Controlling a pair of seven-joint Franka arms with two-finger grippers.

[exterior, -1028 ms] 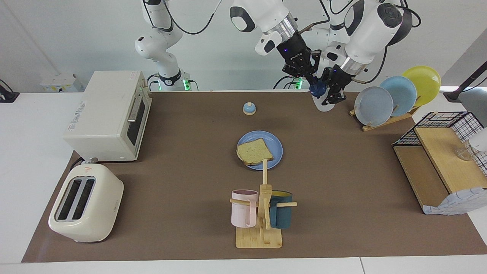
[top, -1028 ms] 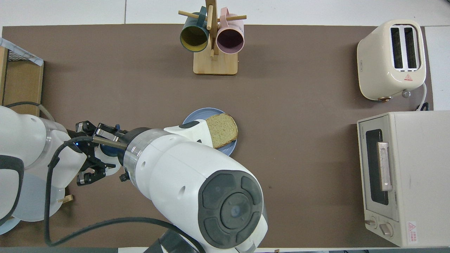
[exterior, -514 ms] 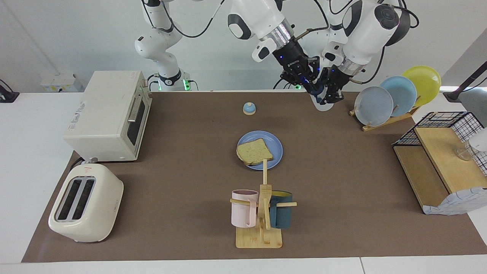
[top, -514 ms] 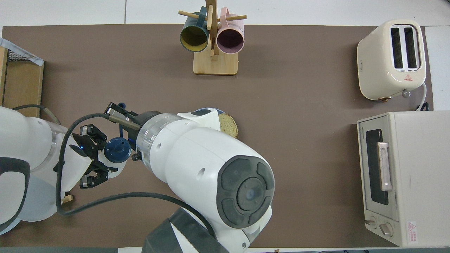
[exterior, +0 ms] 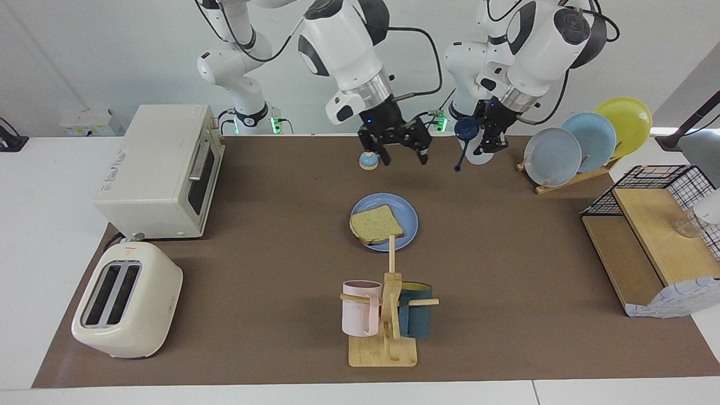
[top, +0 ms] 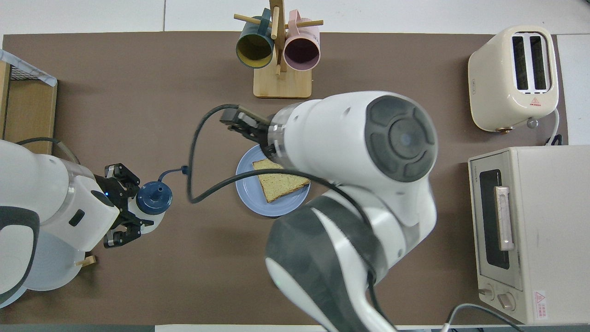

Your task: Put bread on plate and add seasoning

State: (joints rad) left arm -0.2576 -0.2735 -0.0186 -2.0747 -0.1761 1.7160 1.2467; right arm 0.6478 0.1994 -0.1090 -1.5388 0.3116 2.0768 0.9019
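Observation:
The bread (exterior: 376, 224) lies flat on the blue plate (exterior: 409, 218) at the middle of the mat; both also show in the overhead view, bread (top: 279, 182) on plate (top: 251, 196). My left gripper (exterior: 485, 145) is shut on the seasoning bottle (exterior: 477, 153) and holds it above the mat beside the plate rack. The bottle's navy cap (top: 154, 198) points up, with a thin dark strap hanging off it. My right gripper (exterior: 405, 158) is open and empty, over the mat between the bell and the bottle. In the overhead view its arm only partly hides its fingers.
A blue-domed bell (exterior: 368, 161) sits nearer to the robots than the plate. A mug tree (exterior: 388, 315) stands farther out. A toaster oven (exterior: 163, 169) and toaster (exterior: 126, 301) are at the right arm's end. A plate rack (exterior: 585, 143) and wooden shelf (exterior: 652, 242) are at the left arm's end.
My right gripper let go of the bottle's cap and swung away toward the bell, uncovering the plate in the overhead view. The cap's strap now hangs loose. The left gripper barely moved.

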